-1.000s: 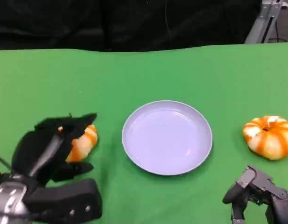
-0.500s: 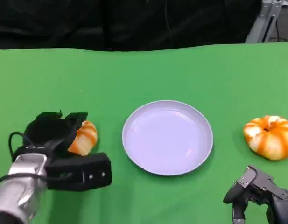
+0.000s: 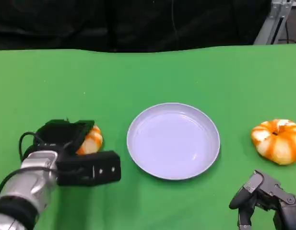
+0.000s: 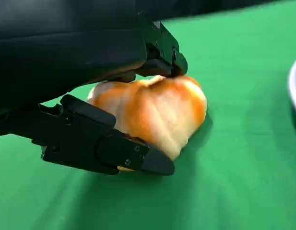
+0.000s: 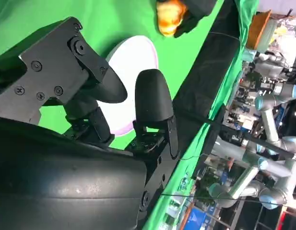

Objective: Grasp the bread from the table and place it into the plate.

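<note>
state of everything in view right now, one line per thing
left hand: fingers open around the bread, not yet gripping it
bread at left hand: not yet held, resting on the table, not lifted
plate: upright, nothing in it
second bread: lying free on the table, beyond the right hand, untouched
right hand: low at the table's near edge, holding nothing, fingers apart

Head view down over the table (image 3: 152, 76); wrist views close (both sharing the plate (image 3: 173, 141))
</note>
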